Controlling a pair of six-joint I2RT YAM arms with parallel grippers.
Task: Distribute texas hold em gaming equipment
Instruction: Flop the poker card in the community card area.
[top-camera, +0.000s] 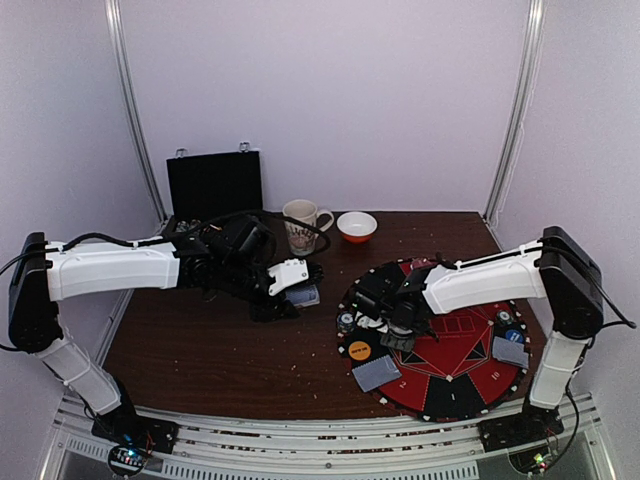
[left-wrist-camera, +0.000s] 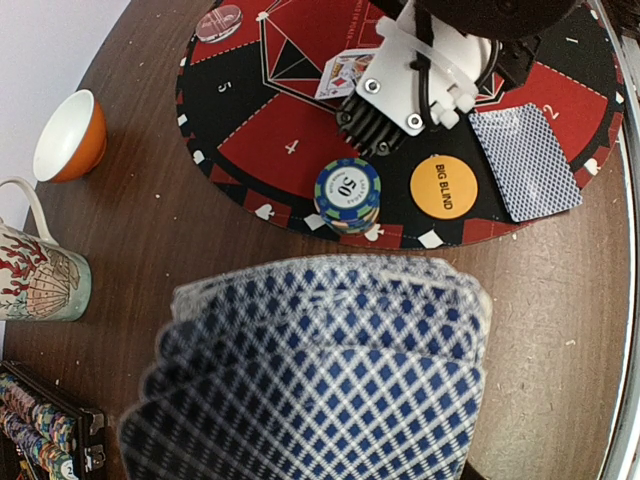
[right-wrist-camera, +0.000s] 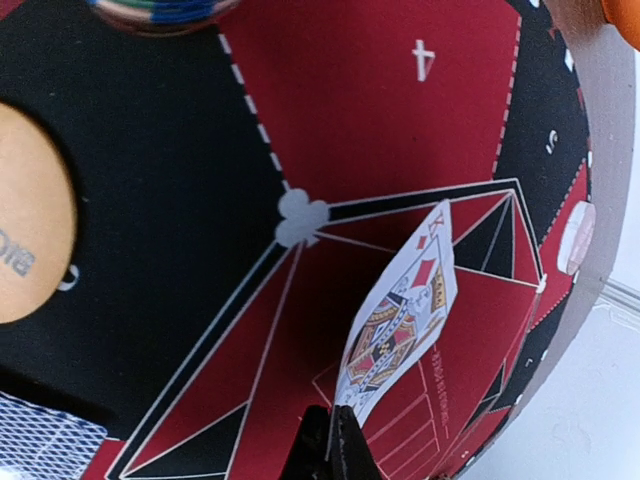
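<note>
My left gripper is shut on a fanned stack of blue-backed playing cards, which hides its jaws in the left wrist view. It hovers over the bare table left of the round red-and-black mat. My right gripper is shut on the bottom edge of a king of diamonds, held face-up just above the mat's centre. On the mat lie a stack of poker chips, an orange BIG BLIND disc and face-down cards. More face-down cards and chips lie at the mat's right.
A black hinged case stands open at the back left, with chips in its tray. A patterned mug and an orange bowl sit behind the mat. A single chip lies at the mat's far edge.
</note>
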